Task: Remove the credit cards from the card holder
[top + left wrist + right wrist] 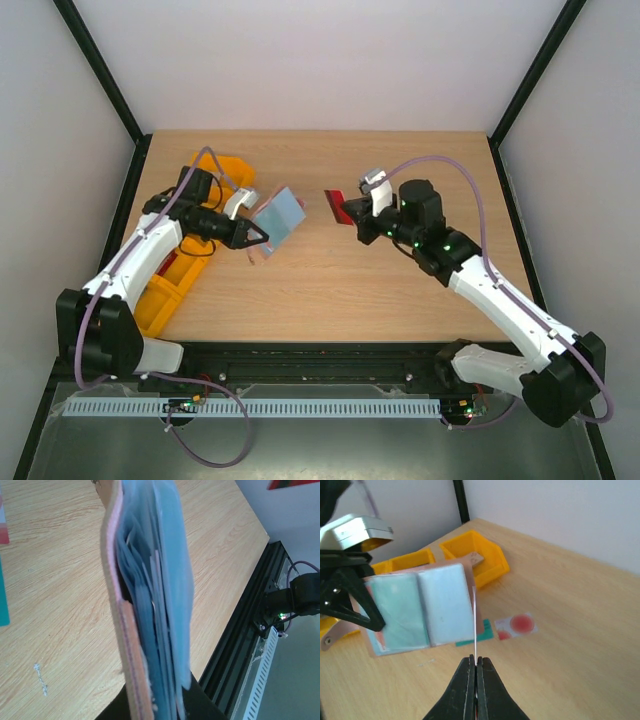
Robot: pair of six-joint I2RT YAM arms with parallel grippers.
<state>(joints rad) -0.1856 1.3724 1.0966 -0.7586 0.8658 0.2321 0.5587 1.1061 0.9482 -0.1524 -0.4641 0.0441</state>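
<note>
Closest to us, the right end effector (476, 662) was clenched on a thin card (475, 620), which showed edge-on from its wrist and red from above. Opposite it, the left end effector (260, 238) was grasping the card holder (420, 610) by one edge. It held the holder open and off the counter (400, 290), with the grey-blue pockets turned toward the right arm. On the counter below the holder's lower edge we saw a teal card (470, 641) and, just beside it, a pale card (517, 625) with a red round mark, both lying flat. Orange bins (475, 555) stood behind the holder on the left side of the pale wood counter. White walls (330, 60) closed the space in, with black frame posts (100, 70) at the corners and a black rail (320, 355) along the near edge.
</note>
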